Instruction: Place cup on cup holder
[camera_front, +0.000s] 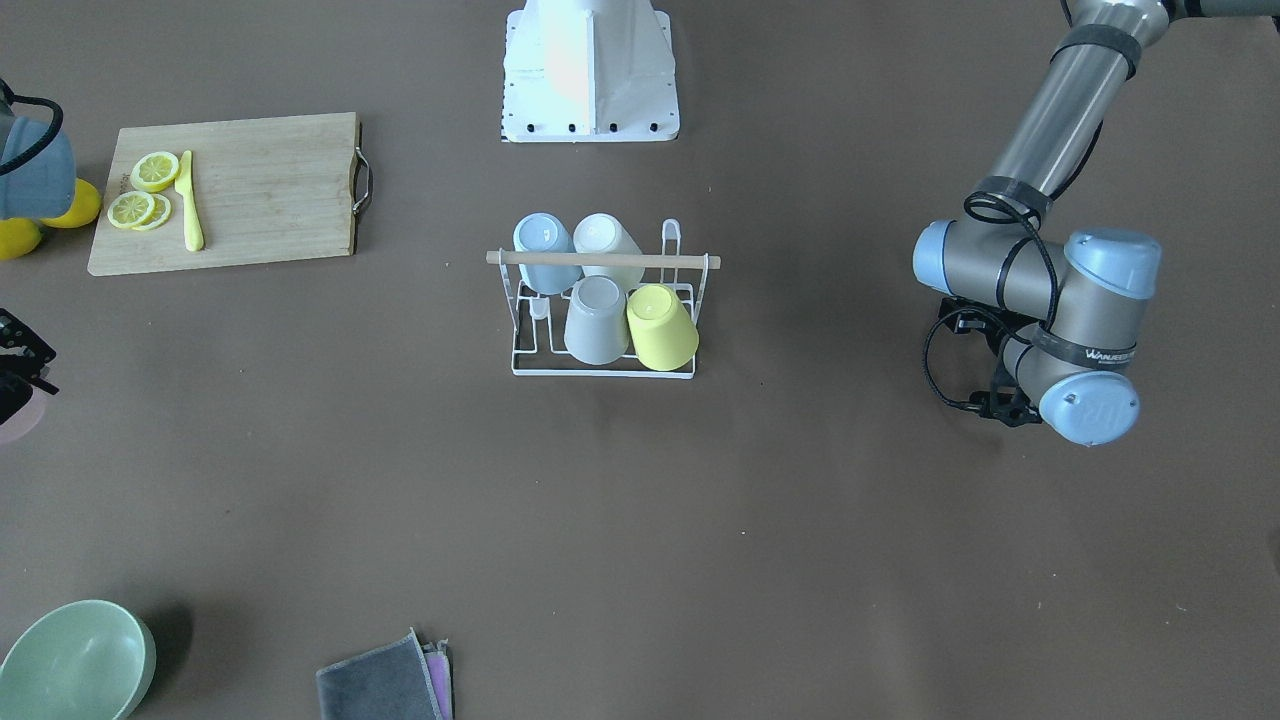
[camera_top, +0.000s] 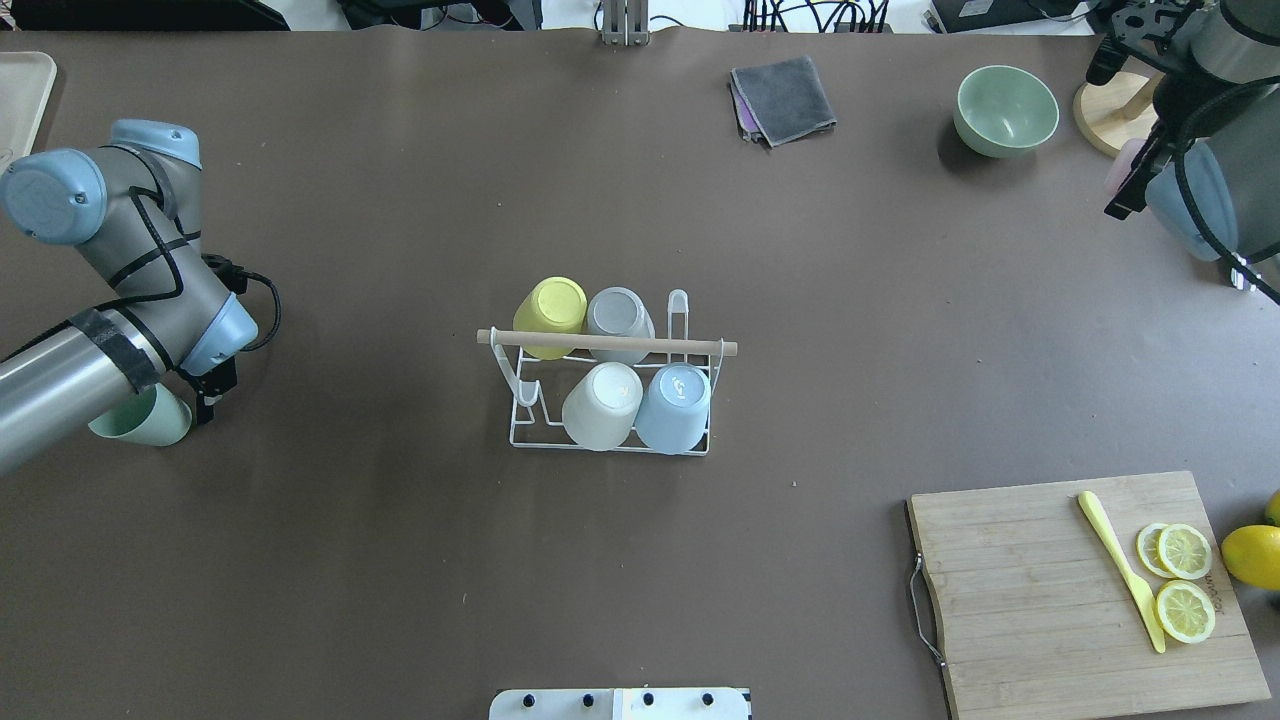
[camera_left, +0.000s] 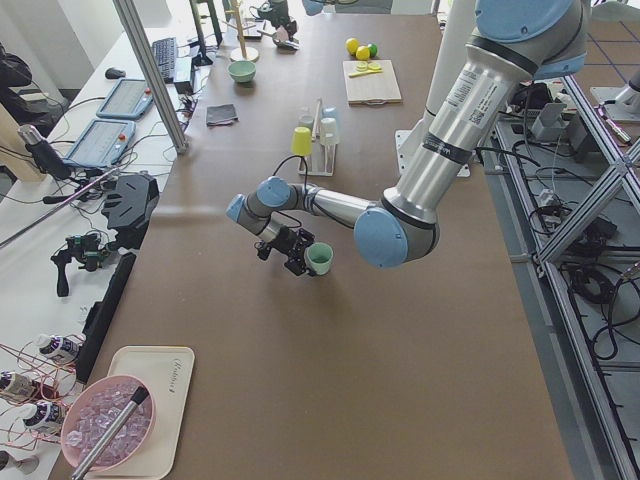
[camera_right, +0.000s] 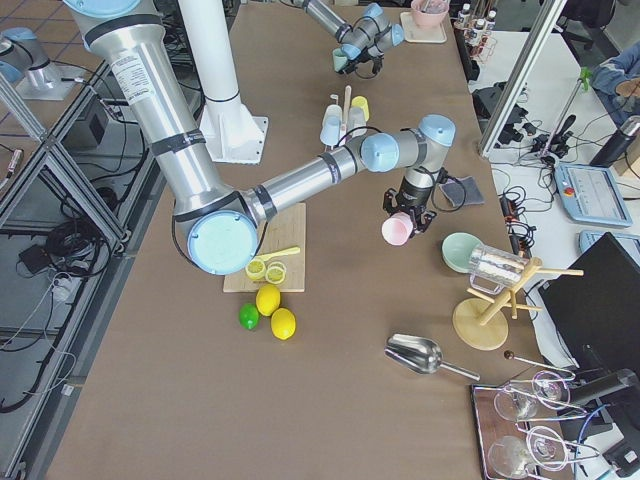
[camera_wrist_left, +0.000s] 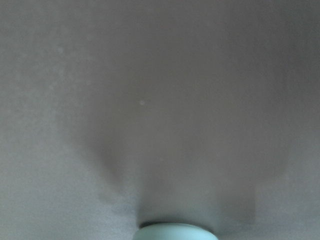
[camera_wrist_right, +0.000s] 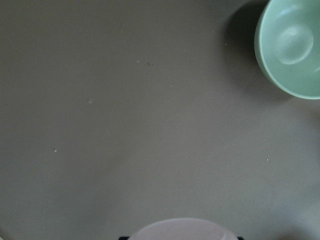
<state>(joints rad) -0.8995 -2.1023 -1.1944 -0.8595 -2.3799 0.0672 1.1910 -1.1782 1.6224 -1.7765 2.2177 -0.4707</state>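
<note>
The white wire cup holder (camera_top: 700, 347) with its wooden dowel stands mid-table and carries a yellow cup (camera_top: 552, 312), a grey cup (camera_top: 618, 318), a white cup (camera_top: 603, 403) and a blue cup (camera_top: 675, 405). It also shows in the front view (camera_front: 700, 263). My left gripper (camera_top: 205, 390) is far to the holder's left, open around a mint green cup (camera_top: 140, 420) lying on its side on the table (camera_left: 319, 258). My right gripper (camera_right: 405, 215) is far to the right, near the bowl, shut on a pink cup (camera_right: 397, 231). The fingers are mostly hidden.
A wooden cutting board (camera_top: 1050, 590) with lemon slices (camera_top: 1184, 580) and a yellow knife (camera_top: 1120, 570) lies front right, a lemon (camera_top: 1252, 556) beside it. A green bowl (camera_top: 1006, 110), a grey cloth (camera_top: 785, 97) and a wooden stand (camera_top: 1105, 110) sit at the far side.
</note>
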